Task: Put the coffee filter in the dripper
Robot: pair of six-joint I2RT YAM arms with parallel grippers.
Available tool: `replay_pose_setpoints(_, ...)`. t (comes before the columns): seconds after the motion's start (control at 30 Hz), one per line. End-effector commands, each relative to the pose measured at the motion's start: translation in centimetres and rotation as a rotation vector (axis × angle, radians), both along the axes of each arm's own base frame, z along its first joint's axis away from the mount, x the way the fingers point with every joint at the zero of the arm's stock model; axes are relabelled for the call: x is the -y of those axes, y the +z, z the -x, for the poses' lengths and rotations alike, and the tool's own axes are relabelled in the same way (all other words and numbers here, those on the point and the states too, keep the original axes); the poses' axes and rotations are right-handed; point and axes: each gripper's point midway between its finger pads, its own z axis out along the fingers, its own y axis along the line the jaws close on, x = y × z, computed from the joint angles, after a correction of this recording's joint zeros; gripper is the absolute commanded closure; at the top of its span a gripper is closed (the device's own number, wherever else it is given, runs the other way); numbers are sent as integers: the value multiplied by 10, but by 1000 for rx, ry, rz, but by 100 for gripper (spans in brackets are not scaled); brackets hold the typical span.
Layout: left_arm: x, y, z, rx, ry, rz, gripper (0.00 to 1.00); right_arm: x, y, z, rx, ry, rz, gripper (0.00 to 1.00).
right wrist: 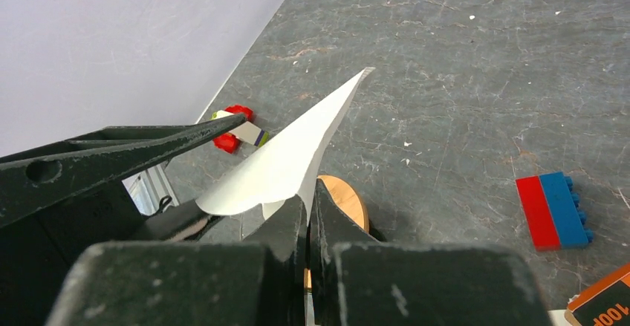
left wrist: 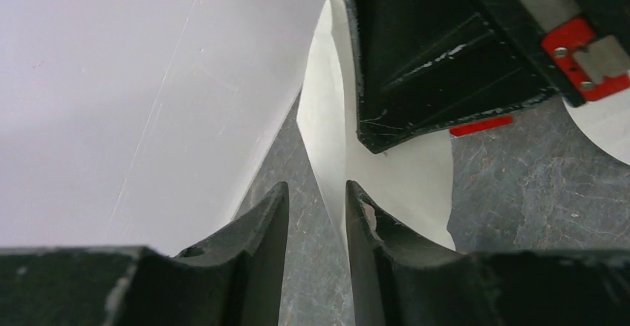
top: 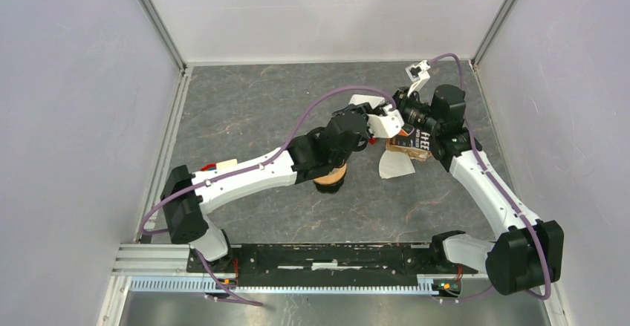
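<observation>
Pinching the coffee filter (right wrist: 290, 159) tight in my right gripper (right wrist: 308, 192), near the dripper (right wrist: 345, 200). Left gripper (left wrist: 316, 192) jaws narrowly parted alongside; wall (right wrist: 111, 36) upper left.

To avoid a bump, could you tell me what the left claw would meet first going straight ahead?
Probably the paper filter, held in the right claw: its edge stands just ahead of the open left claw. Depth is hard to judge.

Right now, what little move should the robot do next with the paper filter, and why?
Probably shut the left gripper on the coffee filter's free edge. The right gripper pinches the filter folded flat in the air, and the open left one seems to straddle it. Two grips could spread it for the dripper.
</observation>
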Motion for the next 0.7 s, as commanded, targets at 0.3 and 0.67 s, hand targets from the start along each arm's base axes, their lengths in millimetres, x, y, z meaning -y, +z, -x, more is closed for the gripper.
replay_pose_setpoints(0.3, -2, 24, -19, -80, 56, 187, 57, 1, 18, 5, 78, 10, -4, 100)
replay_pose_setpoints(0.67, -8, 23, -17, -196, 26, 241, 98, 6, 28, -1, 143, -7, 56, 91)
